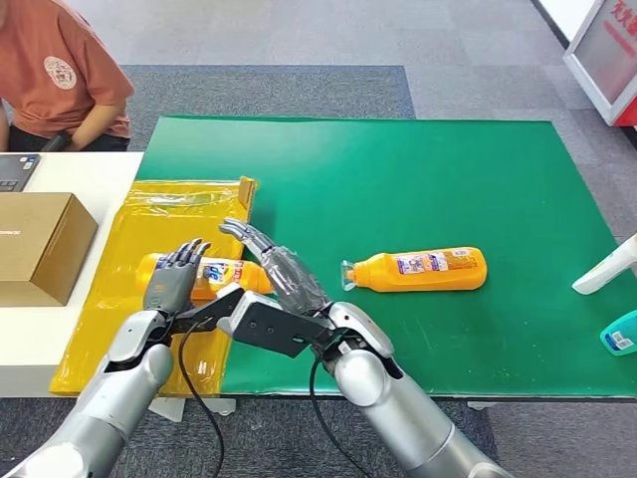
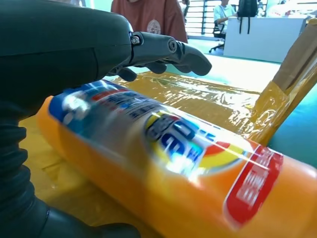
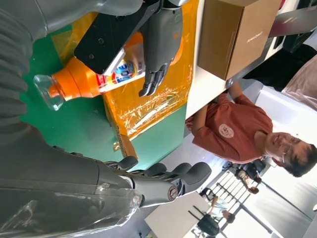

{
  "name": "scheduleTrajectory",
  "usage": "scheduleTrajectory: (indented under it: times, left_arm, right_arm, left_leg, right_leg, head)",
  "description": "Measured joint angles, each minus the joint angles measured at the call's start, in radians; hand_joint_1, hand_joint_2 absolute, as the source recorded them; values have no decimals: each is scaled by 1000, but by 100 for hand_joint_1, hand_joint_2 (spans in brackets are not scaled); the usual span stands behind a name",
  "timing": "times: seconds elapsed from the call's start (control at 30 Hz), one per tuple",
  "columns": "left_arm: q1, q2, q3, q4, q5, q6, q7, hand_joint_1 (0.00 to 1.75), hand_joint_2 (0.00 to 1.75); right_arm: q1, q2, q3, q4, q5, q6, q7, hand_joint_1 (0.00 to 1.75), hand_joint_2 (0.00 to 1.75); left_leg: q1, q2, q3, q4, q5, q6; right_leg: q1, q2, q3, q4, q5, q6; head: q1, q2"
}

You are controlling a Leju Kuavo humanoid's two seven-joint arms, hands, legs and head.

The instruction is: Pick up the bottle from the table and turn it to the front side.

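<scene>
Orange plastic bottle (image 1: pixel 218 277) with a blue label lies on its side on the yellow plastic sheet (image 1: pixel 127 299), lower left of the head view. My left hand (image 1: pixel 174 279) hovers above it, fingers (image 2: pixel 176 52) spread wide, holding nothing. My right hand (image 1: pixel 274 264) beside it is likewise empty, fingers apart.

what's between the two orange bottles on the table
In the head view, the right hand and its forearm lie between the bottle on the yellow sheet and the bottle on the green mat; beyond that, bare mat.
</scene>
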Motion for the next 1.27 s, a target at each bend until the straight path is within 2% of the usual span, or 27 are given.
scheduleTrajectory:
  times: [0.3, 0.53, 0.67, 0.83, 0.93, 1.03, 1.17, 1.27]
  left_arm:
    - [5, -3, 12, -2, 51, 3, -16, 0, 175]
    - [67, -12, 66, -132, 322, -57, -109, 0, 175]
    - [112, -9, 73, -260, 450, -113, -113, 0, 0]
    - [163, 9, 74, -410, 672, -202, -99, 0, 0]
    - [202, 41, 74, -498, 904, -293, -102, 0, 0]
    - [237, 76, 80, -572, 1056, -313, -117, 0, 0]
    - [291, 125, 106, -671, 1226, -315, -133, 0, 175]
    - [337, 156, 131, -720, 1292, -328, -155, 0, 175]
  right_arm:
    - [0, 0, 0, -2, -3, -3, 4, 0, 175]
    - [2, -14, 0, -2, 6, -34, 13, 0, 175]
    - [4, -34, -3, -10, 23, -56, 13, 0, 175]
    - [19, -77, -27, -50, -5, -69, -5, 0, 175]
    - [30, -117, -59, -83, -55, -65, -26, 0, 175]
    - [35, -149, -93, -106, -89, -62, -36, 0, 175]
    - [29, -183, -141, -113, -191, -10, -35, 0, 175]
    - [22, -209, -170, -108, -288, 63, -33, 0, 175]
  left_leg:
    - [0, 0, 0, 0, 0, 0]
    - [0, 0, 0, 0, 0, 0]
    - [0, 0, 0, 0, 0, 0]
    - [0, 0, 0, 0, 0, 0]
    - [0, 0, 0, 0, 0, 0]
    - [0, 0, 0, 0, 0, 0]
    - [0, 0, 0, 0, 0, 0]
    - [0, 0, 0, 0, 0, 0]
  right_leg:
    - [0, 0, 0, 0, 0, 0]
    - [0, 0, 0, 0, 0, 0]
    - [0, 0, 0, 0, 0, 0]
    - [0, 0, 0, 0, 0, 0]
    - [0, 0, 0, 0, 0, 0]
    - [0, 0, 0, 0, 0, 0]
    - [0, 0, 0, 0, 0, 0]
    - [0, 0, 0, 0, 0, 0]
  head:
    - [0, 0]
    - [0, 0]
    - [0, 0]
    - [0, 0]
    - [0, 0]
    - [0, 0]
    - [0, 0]
    - [0, 0]
